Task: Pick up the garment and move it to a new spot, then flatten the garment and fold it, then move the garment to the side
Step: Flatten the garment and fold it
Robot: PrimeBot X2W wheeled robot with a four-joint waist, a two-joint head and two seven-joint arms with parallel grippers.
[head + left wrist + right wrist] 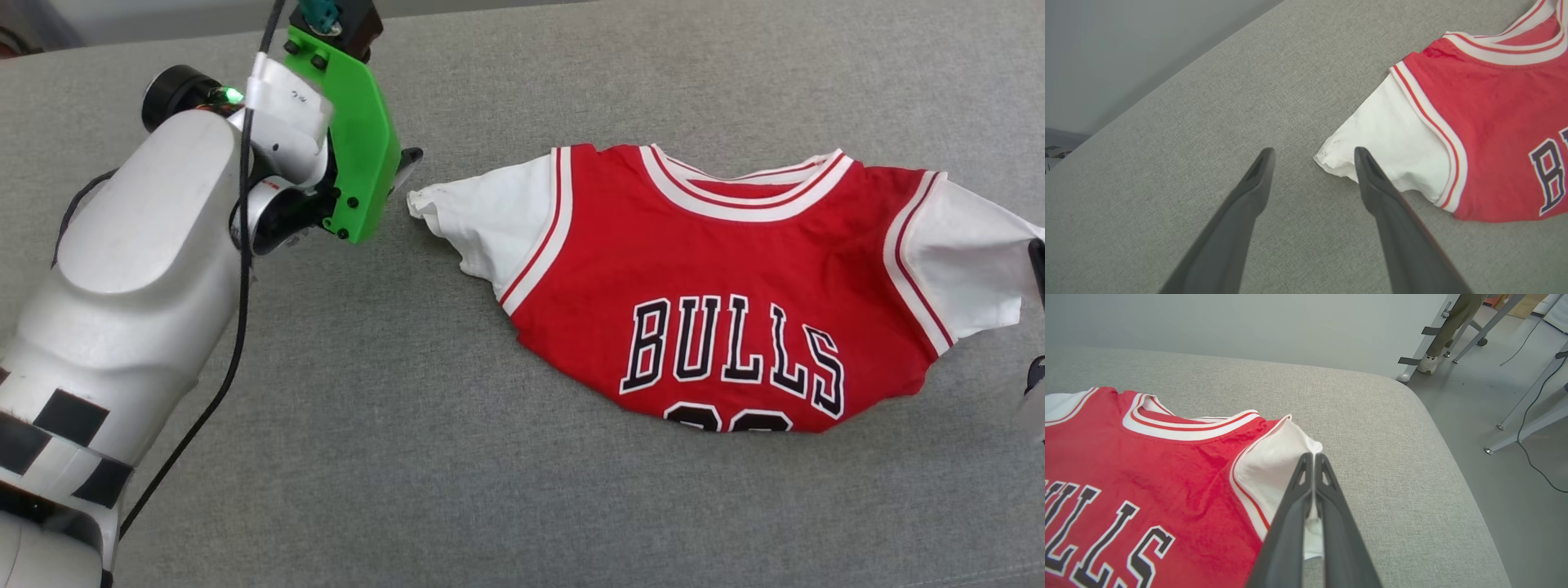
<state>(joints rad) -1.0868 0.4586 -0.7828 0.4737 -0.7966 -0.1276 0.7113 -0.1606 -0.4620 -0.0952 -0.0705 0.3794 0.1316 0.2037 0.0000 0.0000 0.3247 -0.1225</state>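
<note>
The garment (718, 278) lies face up on the grey padded surface, a red jersey with white short sleeves and black "BULLS" lettering; its lower part is folded under. In the right wrist view my right gripper (1313, 456) is shut on the edge of one white sleeve (1274, 461), with cloth pinched between the fingers. A dark part of that gripper (1038, 273) shows at the right edge of the head view. My left gripper (1314, 154) is open well above the surface, and the tip of the other white sleeve (1396, 139) lies by its right finger. In the head view it (406, 167) sits just left of that sleeve.
The grey padded surface (408, 425) stretches wide around the shirt. Its rounded edge (1453, 465) drops to a floor with metal stand legs and a cable (1527, 416). A person's leg and shoe (1429, 361) stand beyond it, beside a pale wall.
</note>
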